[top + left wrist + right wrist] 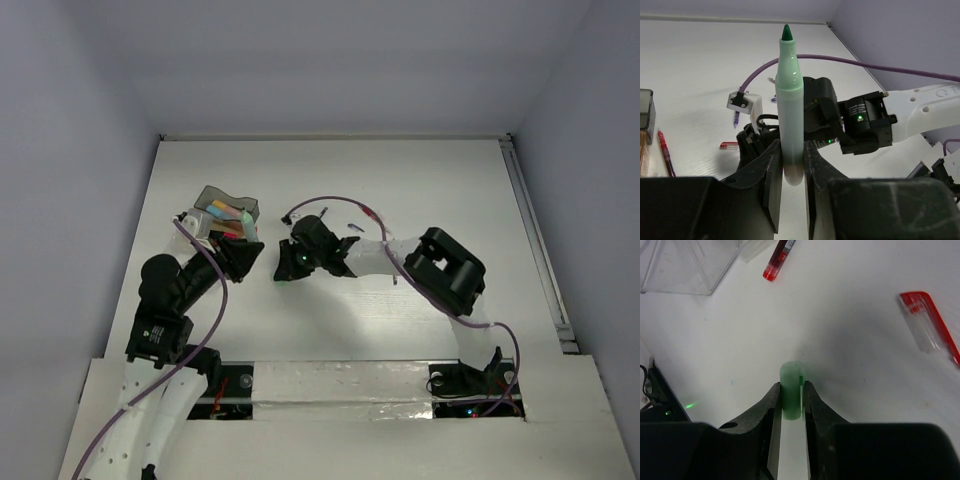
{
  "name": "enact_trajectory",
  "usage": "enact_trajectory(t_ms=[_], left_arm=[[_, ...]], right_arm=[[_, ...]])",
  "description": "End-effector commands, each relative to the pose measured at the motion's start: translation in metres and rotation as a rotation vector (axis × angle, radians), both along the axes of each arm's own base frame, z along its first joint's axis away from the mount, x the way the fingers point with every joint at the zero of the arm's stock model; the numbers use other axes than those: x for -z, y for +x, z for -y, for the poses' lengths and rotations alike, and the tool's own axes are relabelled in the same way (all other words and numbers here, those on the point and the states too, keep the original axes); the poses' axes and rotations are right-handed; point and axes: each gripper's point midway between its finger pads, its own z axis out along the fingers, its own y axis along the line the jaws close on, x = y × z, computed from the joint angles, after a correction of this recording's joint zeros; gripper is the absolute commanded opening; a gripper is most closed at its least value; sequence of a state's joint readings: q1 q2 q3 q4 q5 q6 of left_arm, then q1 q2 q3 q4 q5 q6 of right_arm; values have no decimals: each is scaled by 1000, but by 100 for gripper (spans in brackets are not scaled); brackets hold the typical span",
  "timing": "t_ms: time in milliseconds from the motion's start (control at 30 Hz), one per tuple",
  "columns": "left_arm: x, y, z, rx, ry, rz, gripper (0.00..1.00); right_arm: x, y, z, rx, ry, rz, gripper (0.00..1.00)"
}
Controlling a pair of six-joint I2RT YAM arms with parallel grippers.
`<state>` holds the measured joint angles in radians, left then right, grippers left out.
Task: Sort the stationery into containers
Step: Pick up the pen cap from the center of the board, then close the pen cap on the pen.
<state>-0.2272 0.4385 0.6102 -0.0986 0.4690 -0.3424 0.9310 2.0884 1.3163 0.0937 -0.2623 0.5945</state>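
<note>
My left gripper [790, 167] is shut on the butt end of an uncapped pale-green highlighter [790, 95], whose dark green tip points away from the camera. Just beyond it, my right gripper [790, 400] is shut on a small green cap [791, 390] that rests on the white table. In the top view the two grippers meet mid-table, the left gripper [248, 262] beside the right gripper [284, 266]. The clear-grey container [210, 193] behind the left gripper holds several highlighters [228, 212].
A red pen [777, 260] lies by the clear container wall [685, 265]. A clear pen cap with a red clip [930, 330] lies to the right. Another red pen [665, 155] lies at the left beside a container [645, 117]. Purple cables loop over both arms.
</note>
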Motion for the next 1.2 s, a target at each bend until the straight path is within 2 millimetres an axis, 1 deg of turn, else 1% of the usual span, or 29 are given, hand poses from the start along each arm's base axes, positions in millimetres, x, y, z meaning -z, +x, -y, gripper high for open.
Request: enact_trajectory(t_ms=[0, 33, 67, 100, 133, 167, 200, 233, 267, 300, 333, 367, 400, 500, 567, 667, 700, 733, 767, 800, 833, 867, 967, 1033, 1133, 1167], left_arm=[[-16, -1, 9, 61, -22, 60, 0], [-19, -6, 14, 99, -33, 68, 0], [-26, -6, 17, 115, -43, 87, 0], [-30, -8, 19, 137, -52, 101, 0], [-39, -14, 25, 188, -64, 141, 0], [-44, -18, 29, 219, -91, 144, 0], [-45, -22, 34, 258, -111, 150, 0], [-46, -33, 42, 341, -132, 154, 0], [-52, -38, 48, 391, -192, 165, 0], [-55, -44, 51, 436, -219, 175, 0], [-55, -53, 56, 501, -233, 178, 0], [-61, -56, 58, 530, -251, 224, 0], [-64, -60, 59, 558, -271, 211, 0], [-66, -62, 63, 606, -266, 217, 0], [-65, -63, 64, 627, -259, 216, 0], [-63, -65, 64, 633, -251, 213, 0], [-64, -65, 64, 632, -248, 214, 0], [-63, -65, 64, 630, -246, 214, 0], [-62, -65, 64, 629, -244, 212, 0], [-62, -65, 64, 628, -244, 211, 0], [-62, -63, 64, 621, -244, 209, 0], [-61, -62, 64, 617, -239, 206, 0], [-61, -62, 64, 615, -239, 204, 0], [-60, -61, 64, 615, -239, 203, 0], [-61, -60, 64, 614, -239, 204, 0], [-60, -60, 64, 612, -241, 200, 0]], right_arm=[[-87, 13, -5, 11, 171, 191, 0], [-102, 14, -4, 13, 199, 221, 0], [-139, 18, 0, 25, 269, 278, 0], [-150, 24, 8, 42, 289, 299, 0], [-166, 28, 14, 56, 320, 325, 0], [-181, 32, 20, 73, 347, 345, 0], [-212, 34, 30, 86, 404, 386, 0], [-223, 45, 45, 118, 437, 393, 0], [-238, 45, 53, 116, 486, 407, 0], [-278, 42, 62, 104, 601, 477, 0], [-288, 39, 70, 81, 646, 476, 0], [-307, 32, 72, 60, 701, 520, 0], [-320, 27, 74, 44, 730, 546, 0], [-368, 9, 82, -17, 843, 654, 0], [-393, 1, 88, -27, 891, 699, 0], [-407, -5, 90, -48, 917, 706, 0], [-418, -12, 91, -73, 953, 717, 0], [-419, -20, 88, -125, 969, 692, 0], [-413, -20, 84, -141, 968, 667, 0], [-423, -26, 85, -169, 1005, 680, 0], [-423, -35, 84, -213, 1027, 650, 0], [-425, -35, 84, -217, 1043, 658, 0], [-426, -44, 85, -264, 1062, 643, 0], [-431, -50, 87, -289, 1089, 648, 0], [-429, -53, 82, -313, 1087, 644, 0], [-430, -58, 79, -328, 1095, 640, 0]])
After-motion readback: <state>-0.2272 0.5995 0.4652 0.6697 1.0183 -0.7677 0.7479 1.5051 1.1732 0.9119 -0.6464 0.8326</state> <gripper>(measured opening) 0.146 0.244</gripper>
